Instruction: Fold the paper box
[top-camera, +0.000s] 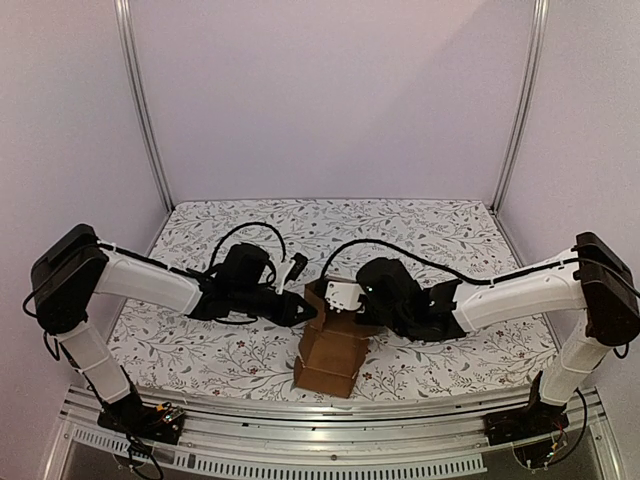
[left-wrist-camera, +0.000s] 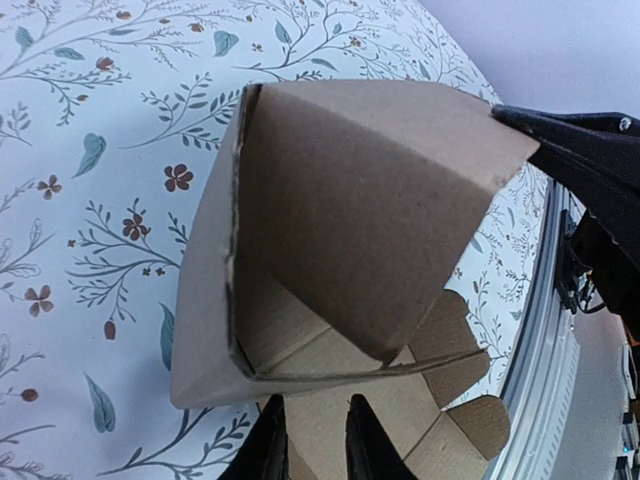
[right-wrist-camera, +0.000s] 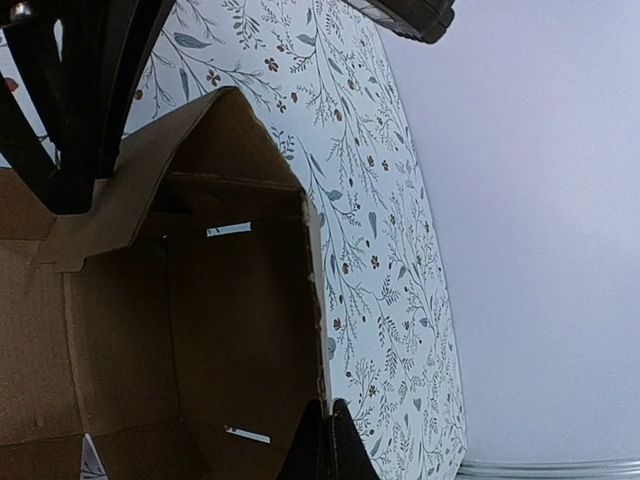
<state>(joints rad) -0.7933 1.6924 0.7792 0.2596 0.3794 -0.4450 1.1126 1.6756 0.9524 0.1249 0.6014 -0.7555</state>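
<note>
Closest, one paper box (top-camera: 328, 360) lies lengthwise from near to far, flat end near, walled open end between the two grippers. The left gripper (left-wrist-camera: 315, 412) stands slightly parted just before the box; the right gripper (right-wrist-camera: 325, 415) is pinched on a wall's edge.

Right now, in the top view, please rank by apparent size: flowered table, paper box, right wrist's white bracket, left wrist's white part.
1. flowered table
2. paper box
3. right wrist's white bracket
4. left wrist's white part, clearly smaller.
</note>
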